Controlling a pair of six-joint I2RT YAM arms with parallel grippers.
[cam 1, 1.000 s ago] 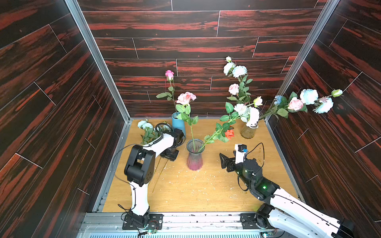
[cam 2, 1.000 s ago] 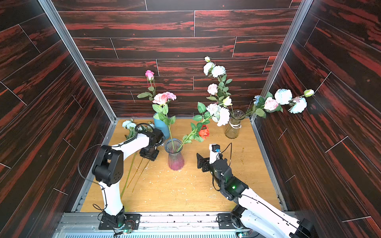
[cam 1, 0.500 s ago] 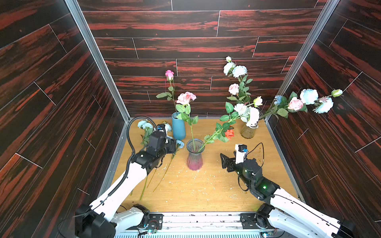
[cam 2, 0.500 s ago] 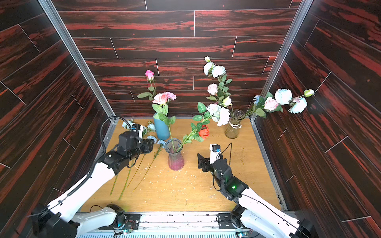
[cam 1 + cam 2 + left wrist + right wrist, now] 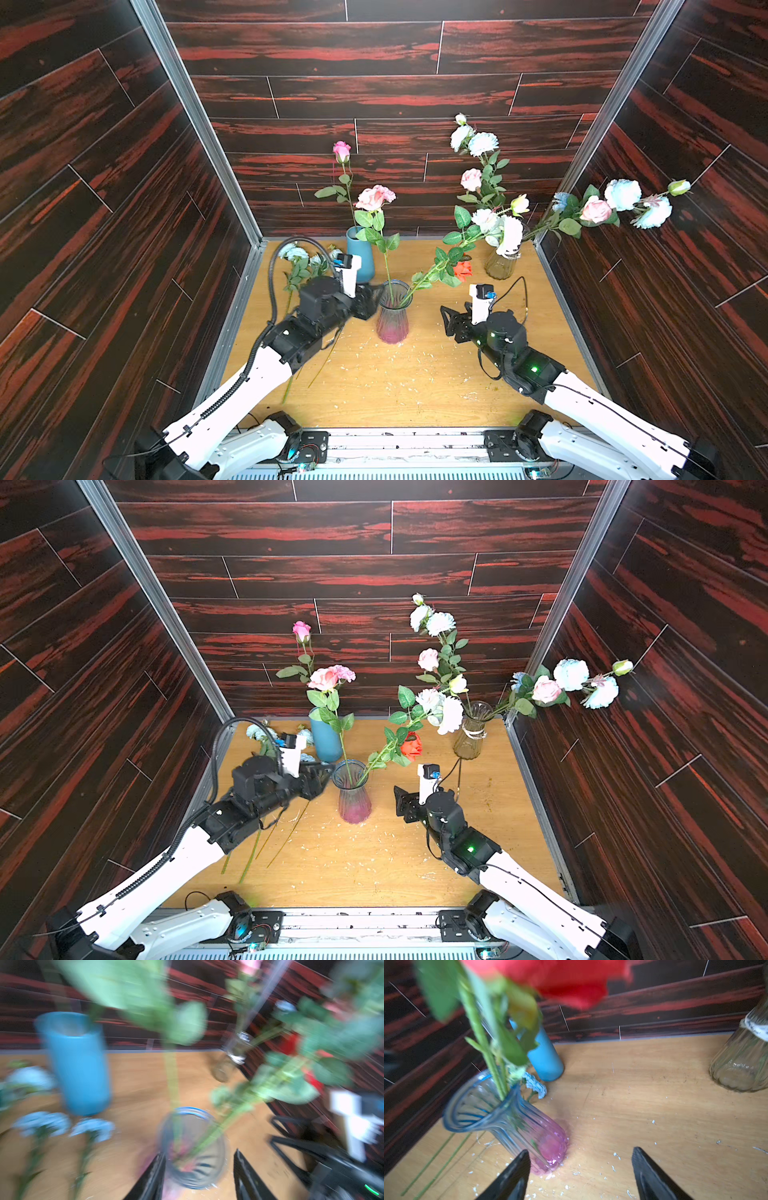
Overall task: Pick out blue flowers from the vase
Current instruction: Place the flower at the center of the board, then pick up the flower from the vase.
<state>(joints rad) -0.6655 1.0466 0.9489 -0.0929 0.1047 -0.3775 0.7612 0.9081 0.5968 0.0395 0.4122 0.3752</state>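
Left gripper (image 5: 199, 1153): jaws apart at the ribbed glass vase (image 5: 193, 1142), contact unclear through blur. Right gripper (image 5: 581, 1149): jaws apart, empty. Blue flowers (image 5: 41, 1124) lie on table (image 5: 137, 1076).

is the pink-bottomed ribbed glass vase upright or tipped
Upright: the pink-bottomed ribbed glass vase stands on its base on the wooden table, rim up.

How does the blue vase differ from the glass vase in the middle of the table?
The blue vase is opaque and straight-sided; the middle glass vase is see-through, ribbed, flared at the rim and pink toward its base. The blue vase holds the stem of the pink bud; the middle glass vase holds two stems. Both stand upright on the table.
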